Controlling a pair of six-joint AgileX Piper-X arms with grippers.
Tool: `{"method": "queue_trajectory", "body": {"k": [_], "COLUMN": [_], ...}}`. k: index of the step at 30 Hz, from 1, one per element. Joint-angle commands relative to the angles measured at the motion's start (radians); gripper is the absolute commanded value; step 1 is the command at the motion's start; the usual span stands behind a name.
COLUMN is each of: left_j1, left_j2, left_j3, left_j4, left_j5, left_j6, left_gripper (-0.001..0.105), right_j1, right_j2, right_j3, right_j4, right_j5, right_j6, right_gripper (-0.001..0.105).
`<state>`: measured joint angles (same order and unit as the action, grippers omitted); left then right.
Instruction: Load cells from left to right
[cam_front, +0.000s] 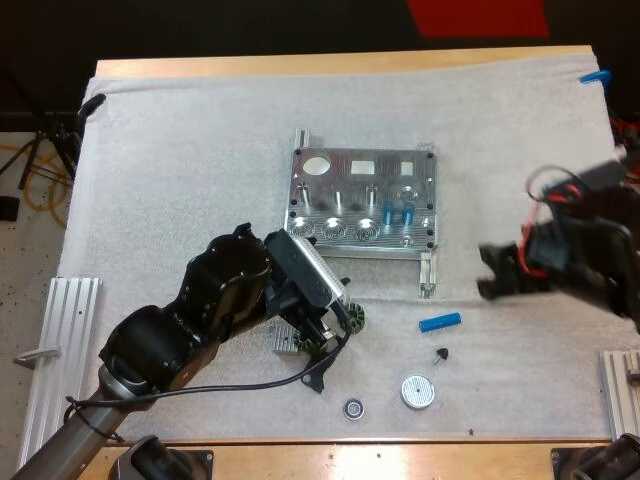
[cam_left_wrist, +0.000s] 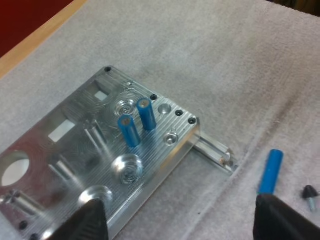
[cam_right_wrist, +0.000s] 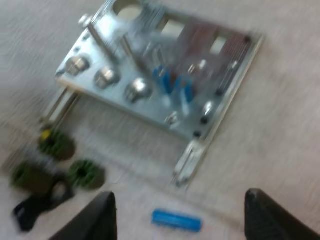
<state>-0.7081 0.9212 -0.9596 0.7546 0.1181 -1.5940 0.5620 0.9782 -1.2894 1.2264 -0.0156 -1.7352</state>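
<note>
1. Your loose bright blue cylindrical cell looks light and rigid. Its smooth skin will probably be slippery, and it may roll on the white mat. I would take it across the middle of its length, one finger on each round side.
2. It lies flat on the mat, toward the desk's near edge and right of the middle. It sits just in front of the near right corner of the machined metal fixture, with a small black knob near it.
3. Two more blue cells stand upright, side by side, in the fixture's right part.
4. Your left hand is open, fingers wide apart and holding nothing. It hangs over the middle of the mat, and the loose cell lies apart from it, on its right.
5. Your right hand is open too and empty. It hovers toward the desk's right edge. The cell lies near it, on its left and closer to the near edge.
</note>
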Motion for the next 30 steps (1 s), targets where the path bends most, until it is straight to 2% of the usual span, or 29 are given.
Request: {"method": "queue_trajectory", "body": {"k": [1, 5, 7, 9, 11, 13, 18, 22, 23, 26, 30], "left_j1": [0.000, 0.000, 0.000, 0.000, 0.000, -0.002, -0.021, -0.088, -0.114, -0.171, -0.215], "left_j2": [0.001, 0.001, 0.001, 0.001, 0.001, 0.001, 0.001, 0.001, 0.003, 0.026, 0.094], "left_j3": [-0.003, -0.003, -0.003, -0.003, -0.003, -0.003, -0.003, -0.003, -0.003, -0.003, -0.003], "left_j4": [-0.006, -0.006, 0.001, 0.014, 0.044, 0.070, 0.094, 0.084, 0.071, 0.043, 0.040], "left_j5": [0.039, 0.113, 0.130, 0.176, 0.254, 0.288, 0.290, 0.288, 0.271, 0.201, 0.171], "left_j6": [0.008, 0.013, 0.026, 0.056, 0.092, 0.114, 0.166, 0.218, 0.217, 0.215, 0.203], "left_gripper": [0.060, 0.060, 0.060, 0.060, 0.060, 0.060, 0.061, 0.073, 0.076, 0.075, 0.075], "right_j1": [0.001, 0.001, 0.001, 0.001, 0.001, 0.001, 0.001, 0.001, 0.001, 0.001, 0.001], "right_j2": [-0.031, -0.100, -0.126, -0.147, -0.164, -0.171, -0.186, -0.172, -0.168, -0.167, -0.167], "right_j3": [0.008, 0.049, 0.063, 0.075, 0.084, 0.091, 0.132, 0.170, 0.182, 0.210, 0.223], "right_j4": [0.036, 0.084, 0.121, 0.164, 0.214, 0.228, 0.228, 0.221, 0.209, 0.182, 0.176], "right_j5": [-0.059, -0.140, -0.148, -0.147, -0.147, -0.147, -0.130, -0.039, -0.020, -0.018, -0.018], "right_j6": [0.000, 0.006, 0.006, 0.006, 0.006, 0.006, 0.020, 0.074, 0.085, 0.102, 0.111], "right_gripper": [0.055, 0.055, 0.055, 0.055, 0.055, 0.055, 0.055, 0.055, 0.055, 0.055, 0.055]}}
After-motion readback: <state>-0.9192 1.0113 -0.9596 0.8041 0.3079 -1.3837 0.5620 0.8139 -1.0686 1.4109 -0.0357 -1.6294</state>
